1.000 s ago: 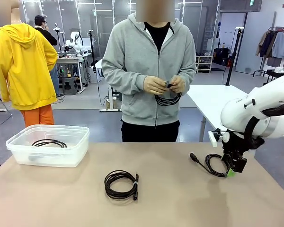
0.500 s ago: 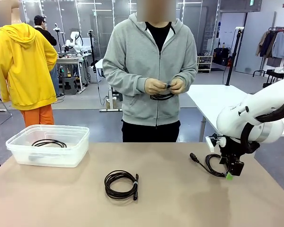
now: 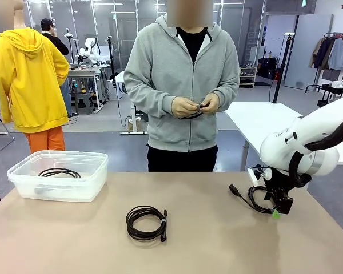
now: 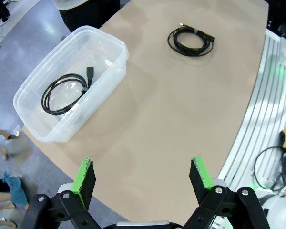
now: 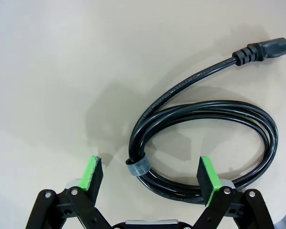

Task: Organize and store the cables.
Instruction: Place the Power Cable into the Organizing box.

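A coiled black cable (image 3: 253,198) with a plug end lies on the table's right side; its grey band (image 5: 136,165) sits between the pads of my open right gripper (image 5: 150,175), which hangs low over it (image 3: 278,210). Another coiled cable (image 3: 146,222) rests mid-table, seen too in the left wrist view (image 4: 189,39). One more cable (image 3: 58,172) lies inside the clear bin (image 3: 24,188), also (image 4: 64,91). The person across the table holds a further cable (image 3: 191,113) in both hands. My left gripper (image 4: 143,179) is open, high above the table's near left.
The clear plastic bin (image 4: 111,71) stands at the table's left. A person in a yellow hoodie (image 3: 28,80) stands far left beyond the table. A white table (image 3: 257,123) stands behind at the right. Bare tabletop lies between the bin and the middle coil.
My right gripper has come down and slightly left onto the right-hand cable. The person's hands have gathered their cable tighter and raised it a little.
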### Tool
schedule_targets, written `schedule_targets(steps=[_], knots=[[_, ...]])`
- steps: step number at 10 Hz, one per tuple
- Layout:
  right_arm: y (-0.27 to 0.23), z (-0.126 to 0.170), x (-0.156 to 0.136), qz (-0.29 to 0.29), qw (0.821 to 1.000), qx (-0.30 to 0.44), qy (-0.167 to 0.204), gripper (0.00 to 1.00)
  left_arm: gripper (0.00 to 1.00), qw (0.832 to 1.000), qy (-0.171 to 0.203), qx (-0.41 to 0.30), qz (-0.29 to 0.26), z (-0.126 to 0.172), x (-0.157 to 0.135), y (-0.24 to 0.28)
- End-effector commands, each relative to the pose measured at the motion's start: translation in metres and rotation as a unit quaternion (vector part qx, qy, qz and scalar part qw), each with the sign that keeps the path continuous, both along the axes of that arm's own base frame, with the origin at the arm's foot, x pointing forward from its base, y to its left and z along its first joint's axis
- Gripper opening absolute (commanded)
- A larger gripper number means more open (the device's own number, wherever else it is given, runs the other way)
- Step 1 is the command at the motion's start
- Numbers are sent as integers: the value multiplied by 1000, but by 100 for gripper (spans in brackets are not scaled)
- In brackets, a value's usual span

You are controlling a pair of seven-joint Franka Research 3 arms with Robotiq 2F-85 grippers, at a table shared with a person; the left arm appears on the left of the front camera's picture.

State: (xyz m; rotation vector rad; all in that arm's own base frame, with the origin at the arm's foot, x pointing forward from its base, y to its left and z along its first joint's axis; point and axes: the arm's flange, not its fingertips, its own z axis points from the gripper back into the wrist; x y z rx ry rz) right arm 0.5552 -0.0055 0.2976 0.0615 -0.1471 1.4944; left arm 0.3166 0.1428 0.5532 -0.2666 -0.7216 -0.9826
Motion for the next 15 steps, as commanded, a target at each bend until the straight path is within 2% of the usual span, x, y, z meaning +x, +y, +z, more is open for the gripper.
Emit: schedule_targets(steps=[1, 2, 3, 4, 5, 7, 8, 9, 12, 13, 15], knots=[[-5, -3, 8, 12, 1000, 0, -5, 100, 100, 1000, -5, -4, -11, -1, -2, -1], [-6, -5, 11, 8, 1000, -1, 1, 75, 100, 1000, -5, -4, -11, -1, -2, -1], [-6, -7, 12, 8, 1000, -4, 6, 59, 100, 1000, -5, -4, -11, -1, -2, -1], [-6, -8, 12, 7, 1000, -5, 6, 16, 100, 1000, -5, -4, -11, -1, -2, -1], [-6, -6, 11, 7, 1000, 0, 4, 0, 100, 1000, -5, -4, -11, -1, -2, -1], [-6, -5, 12, 6, 1000, -5, 5, 0, 100, 1000, -5, -4, -11, -1, -2, -1], [-6, -4, 11, 6, 1000, -6, 6, 5, 100, 1000, -5, -4, -11, -1, -2, -1], [-5, -2, 10, 7, 1000, -7, 4, 0, 100, 1000, -5, -4, -11, -1, -2, -1], [0, 9, 7, 10, 1000, -4, 3, 0, 100, 1000, -5, -4, -11, -1, -2, -1], [1, 22, 6, 8, 1000, -2, -3, 0, 100, 1000, -5, -4, -11, -1, -2, -1], [6, 67, 0, 11, 1000, 5, -15, 0, 100, 1000, -5, -4, -11, -1, -2, -1]])
